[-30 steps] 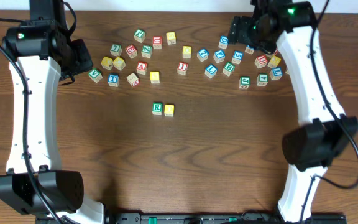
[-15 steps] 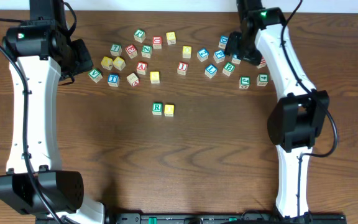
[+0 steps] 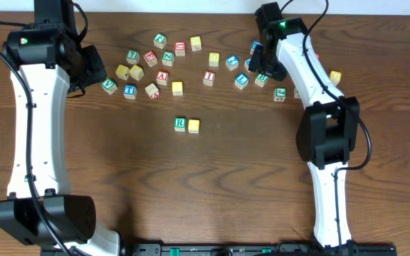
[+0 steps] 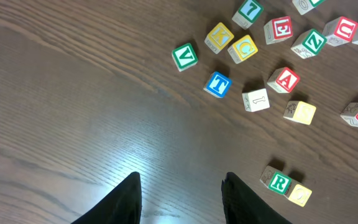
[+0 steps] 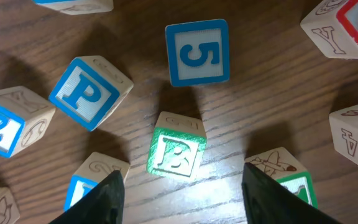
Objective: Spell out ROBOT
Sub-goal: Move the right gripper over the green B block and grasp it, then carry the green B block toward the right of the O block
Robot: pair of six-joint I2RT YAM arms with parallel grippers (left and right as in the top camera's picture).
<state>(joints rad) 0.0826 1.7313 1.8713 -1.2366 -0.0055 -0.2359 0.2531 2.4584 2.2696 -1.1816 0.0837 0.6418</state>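
Observation:
The green-framed R cube (image 3: 180, 124) stands mid-table with a yellow-faced cube (image 3: 193, 125) touching its right side; both show in the left wrist view, R (image 4: 279, 182) and yellow (image 4: 299, 194). The green-framed B cube (image 5: 178, 149) lies just ahead of my right gripper (image 5: 180, 173), whose open jaws stand to either side of it without touching. In the overhead view that gripper (image 3: 263, 64) hovers at the B cube (image 3: 262, 77). The blue-framed T cube (image 4: 217, 84) sits in the left cluster. My left gripper (image 4: 182, 180) is open and empty above bare wood.
Close around the B cube are a blue 5 cube (image 5: 197, 53), a blue P cube (image 5: 89, 92) and a green-framed cube (image 5: 291, 177). Several loose cubes stretch along the table's back, among them a yellow one (image 3: 177, 88) and a red A (image 4: 283, 79).
My right gripper has come down almost straight to hover at the B cube. The left arm and the R-and-yellow pair have not moved.

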